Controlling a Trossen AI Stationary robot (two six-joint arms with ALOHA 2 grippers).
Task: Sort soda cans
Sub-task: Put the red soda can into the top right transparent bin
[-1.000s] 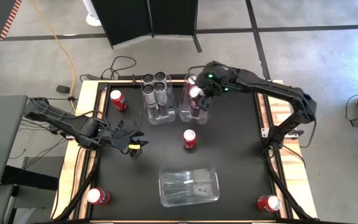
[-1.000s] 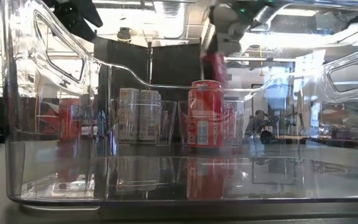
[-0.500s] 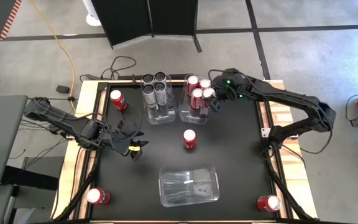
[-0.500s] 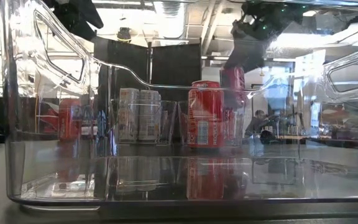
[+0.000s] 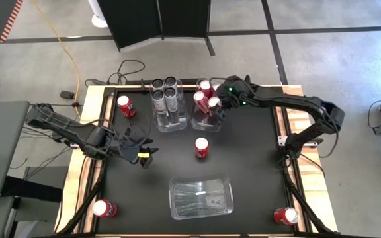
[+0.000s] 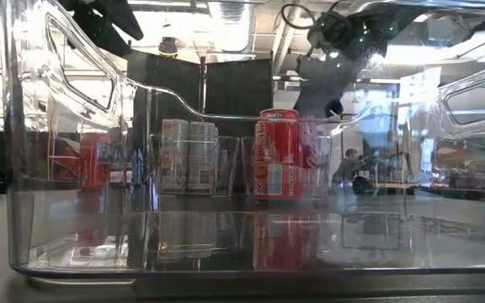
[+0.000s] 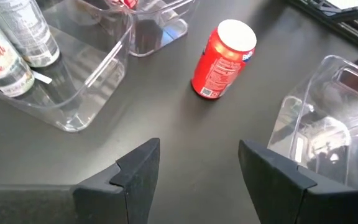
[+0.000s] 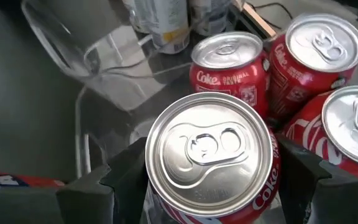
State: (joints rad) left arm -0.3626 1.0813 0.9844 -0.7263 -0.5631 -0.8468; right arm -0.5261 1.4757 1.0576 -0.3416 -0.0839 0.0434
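Red fills my right wrist view: my right jaws are closed on a red can, one finger on each side of it, holding it upright over the clear bin at the far side of the worktop. Three more red cans stand in that bin just beside the held one; whether it already rests on the bin floor I cannot tell, since the low view is blurred by plastic. Four silver-grey cans stand together in the neighbouring clear bin. One red can stands alone mid-worktop, another near the far left edge, and two more at the near corners, left and right. An empty clear bin sits at the near side. My left jaws hover above the worktop's left part, parted and holding nothing, facing the lone middle can.
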